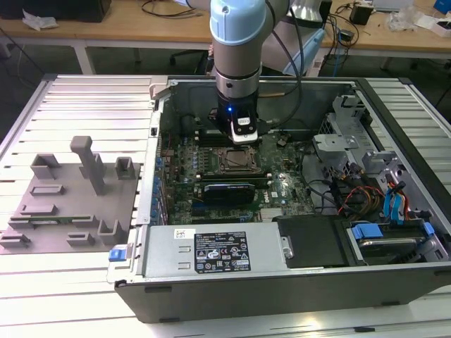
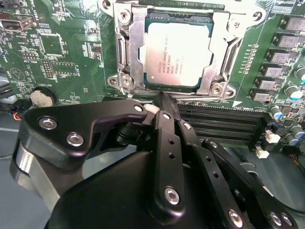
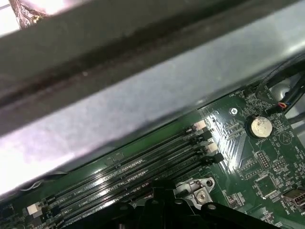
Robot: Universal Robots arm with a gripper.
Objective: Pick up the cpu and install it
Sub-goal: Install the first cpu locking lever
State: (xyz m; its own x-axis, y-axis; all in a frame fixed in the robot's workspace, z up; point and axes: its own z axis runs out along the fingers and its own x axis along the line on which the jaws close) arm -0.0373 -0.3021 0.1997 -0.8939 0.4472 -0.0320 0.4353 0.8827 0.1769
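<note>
My jaws: the gripper (image 2: 160, 98) has its fingers drawn together until the tips meet. I see nothing held between them.
Where I am: low inside the open computer case (image 1: 282, 299), over the motherboard (image 2: 71, 52).
The cpu: the silvery square chip (image 2: 176, 52) lies inside the socket frame (image 2: 126, 55), just ahead of my fingertips. It is not in my grip.
Beside me: the memory slots (image 2: 219, 121) run close by my tips. A coin battery (image 2: 43, 98) sits further off to one side.
Step in hand, as I judge it: the chip looks placed and I am at the frame's near edge.
Doing it well: keep my tips off the chip's top. Press only on metal, lightly and straight. The chip should lie flat and square in the frame, with no corner riding up.
Risk: a sideways nudge could shift the chip or scrape the slots next to me.
Hard to tell: my own links cover the frame's near edge, so I cannot say whether my tips touch it.
Also unclear: whether the chip is fully seated, and where the frame's latch stands.
Cut off: the frame's far edge runs out of the second wrist view.
</note>
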